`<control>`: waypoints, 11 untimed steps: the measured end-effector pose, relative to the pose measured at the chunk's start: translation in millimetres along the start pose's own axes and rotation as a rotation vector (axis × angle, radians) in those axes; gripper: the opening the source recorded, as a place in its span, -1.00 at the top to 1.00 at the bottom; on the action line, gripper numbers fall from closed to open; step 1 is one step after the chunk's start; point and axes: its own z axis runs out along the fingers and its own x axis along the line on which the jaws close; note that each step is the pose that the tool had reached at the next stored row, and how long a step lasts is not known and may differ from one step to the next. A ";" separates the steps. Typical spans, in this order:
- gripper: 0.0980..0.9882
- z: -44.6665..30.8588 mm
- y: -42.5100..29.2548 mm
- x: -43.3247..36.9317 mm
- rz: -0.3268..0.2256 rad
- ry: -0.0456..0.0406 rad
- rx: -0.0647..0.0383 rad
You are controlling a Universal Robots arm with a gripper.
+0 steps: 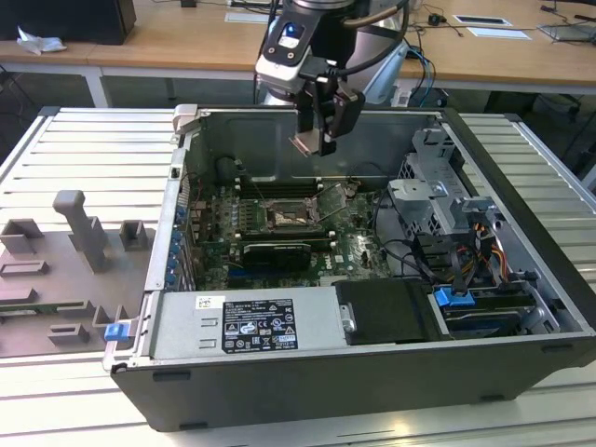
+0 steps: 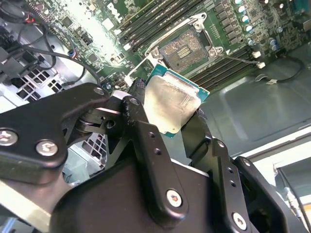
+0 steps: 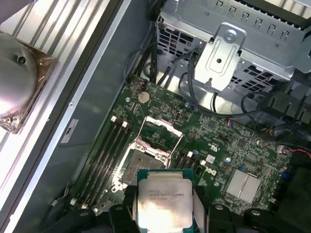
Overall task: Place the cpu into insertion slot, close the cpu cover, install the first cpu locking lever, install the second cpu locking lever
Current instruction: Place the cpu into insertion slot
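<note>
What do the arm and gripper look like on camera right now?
In the exterior view the arm has a silvery-grey wrist housing with a round blue cap, and dark cables loop beside it. In the second wrist view the gripper is matt black, with jointed link bars, silver screw heads and flat fingers drilled with small holes.

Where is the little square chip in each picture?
Exterior view: the cpu hangs in the gripper, high above the open computer case.
Second wrist view: the cpu is pinched in the gripper, silvery top showing.
First wrist view: the cpu is in the gripper, beside the socket.
Shared landmark: the insertion slot, open with no chip in it.
</note>
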 end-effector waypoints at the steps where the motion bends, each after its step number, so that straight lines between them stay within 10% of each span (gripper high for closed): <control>1: 0.00 0.1 0.0 0.0 0.009 -0.0007 0.000; 11: 0.00 1.1 -0.1 0.0 0.096 -0.0086 -0.002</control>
